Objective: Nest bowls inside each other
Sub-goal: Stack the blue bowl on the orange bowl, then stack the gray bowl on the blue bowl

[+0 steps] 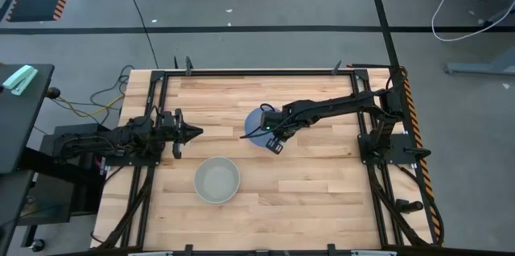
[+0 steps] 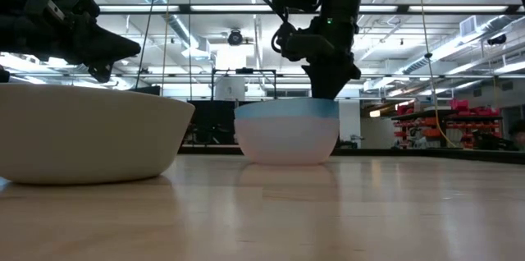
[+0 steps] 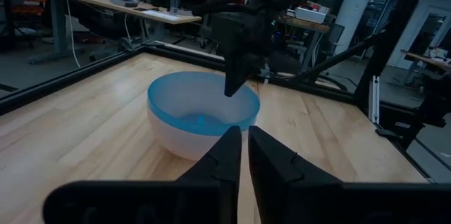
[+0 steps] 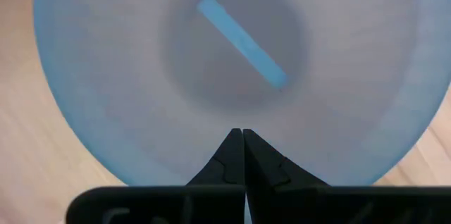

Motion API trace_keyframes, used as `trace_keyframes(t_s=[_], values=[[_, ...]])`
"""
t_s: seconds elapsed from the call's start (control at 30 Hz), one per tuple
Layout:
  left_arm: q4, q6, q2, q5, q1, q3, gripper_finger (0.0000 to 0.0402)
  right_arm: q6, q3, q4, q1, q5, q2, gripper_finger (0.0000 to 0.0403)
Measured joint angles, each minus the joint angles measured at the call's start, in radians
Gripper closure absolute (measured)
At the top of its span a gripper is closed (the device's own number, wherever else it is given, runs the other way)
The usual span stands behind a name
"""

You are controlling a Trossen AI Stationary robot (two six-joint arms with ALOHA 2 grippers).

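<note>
A blue bowl sits nested upright in a pale pinkish bowl at the table's middle. Its blue rim shows above the outer bowl, as also in the left wrist view. A pale grey-white bowl stands apart, upright, nearer the front edge. My right gripper is shut, pointing down, its tips just inside the blue bowl's wall on its right side. My left gripper is shut and empty, level above the table left of the bowls. My right gripper's shut fingertips come from above and stand at the blue bowl's inner wall near the rim. I cannot tell whether they touch it. Both nested bowls rest on the table.
The grey-white bowl stands between the nested pair and the front edge, a little to the left. Black frame rails run round the wooden tabletop. Bare wood lies at the front right.
</note>
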Motion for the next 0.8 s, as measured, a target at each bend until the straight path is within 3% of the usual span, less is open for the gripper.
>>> trace_keyframes(t_s=[0.33,0.6,0.8], values=[[-0.004,-0.001,0.0,0.003,0.0,0.0,0.0373,-0.041,0.0,0.02,-0.021,0.03,-0.025,0.0399],[0.003,-0.117,0.008,0.113,0.0,0.002,0.0361,-0.053,0.002,0.033,-0.043,0.111,-0.161,0.0392],[-0.223,-0.209,0.106,0.14,-0.004,0.102,0.0365,0.024,0.002,0.008,-0.032,0.112,-0.247,0.0388]])
